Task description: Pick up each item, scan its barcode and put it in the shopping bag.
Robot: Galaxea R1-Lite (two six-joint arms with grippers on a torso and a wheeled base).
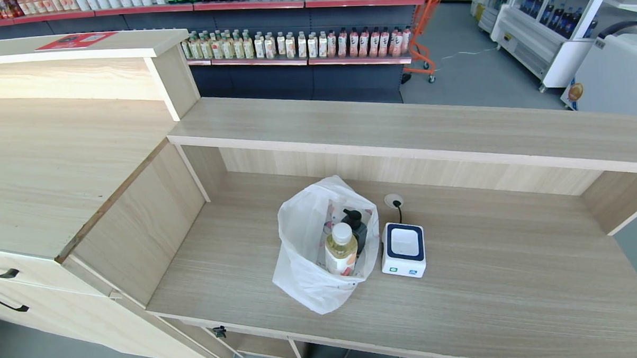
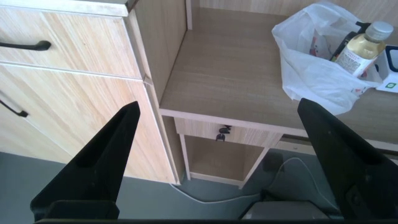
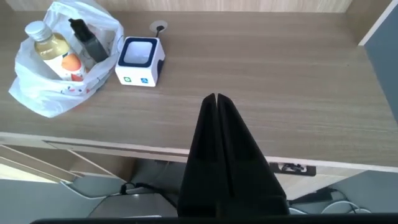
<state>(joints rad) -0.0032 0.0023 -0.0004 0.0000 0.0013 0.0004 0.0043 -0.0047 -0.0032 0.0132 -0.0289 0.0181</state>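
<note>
Store shelves stocked with rows of bottles run behind a pale wooden bench, which has a raised ledge along its far side and a drawer cabinet on its left. A white shopping bag stands open near the middle of the bench. Inside it, a yellowish bottle with a white cap stands upright, and a black pump dispenser is just behind it. The scanner, a white box with a dark-rimmed top, sits just beside the bag on its right, and its cable runs back to a round hole in the bench. The left gripper hangs off the bench's front left corner, above the floor by the drawers, with its fingers spread wide and holding nothing. The right gripper is at the bench's front edge, well to the right of the scanner, its fingers pressed together with nothing between them.
</note>
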